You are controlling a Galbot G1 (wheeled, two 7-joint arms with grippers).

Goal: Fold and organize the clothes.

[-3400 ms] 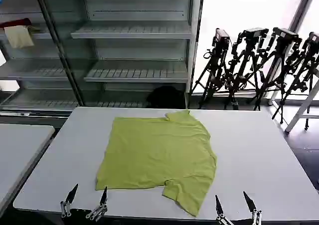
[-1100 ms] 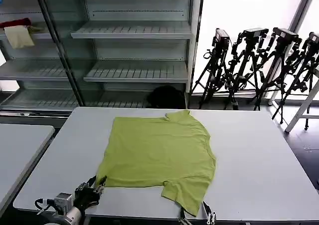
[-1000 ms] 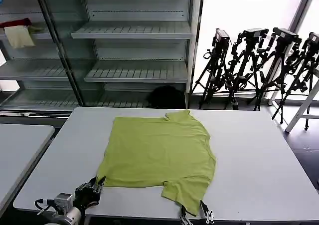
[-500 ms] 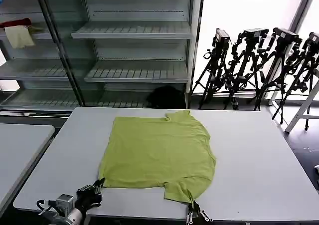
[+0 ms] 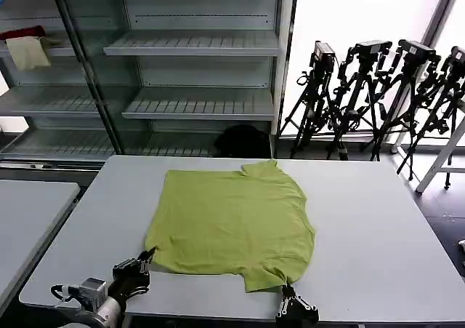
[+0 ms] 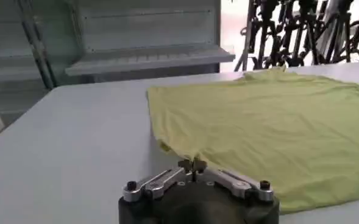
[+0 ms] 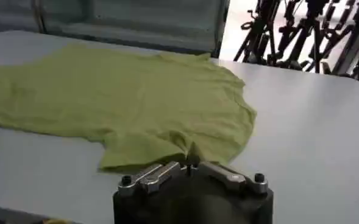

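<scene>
You are working at a pale grey table [image 5: 378, 219] that stands in front of metal shelving [image 5: 196, 48], with a row of black tripods [image 5: 378, 95] by the bright window behind it. Your left gripper [image 5: 148, 256] sits at the near left of the table with its jaws pinched together on the near-left corner of the clothes [image 5: 232, 222]; in your left wrist view the fingertips meet on a small peak of fabric at that corner [image 6: 191, 163]. Your right gripper [image 5: 285, 290] is at the near edge of the table, jaws likewise closed on the tip of the near sleeve, and your right wrist view shows the sleeve bunched where the fingers meet [image 7: 190, 163]. From those two pinch points the lime yellow-green T-shirt spreads flat, plain side up, across the middle of the table, its other sleeve pointing toward the far edge.
</scene>
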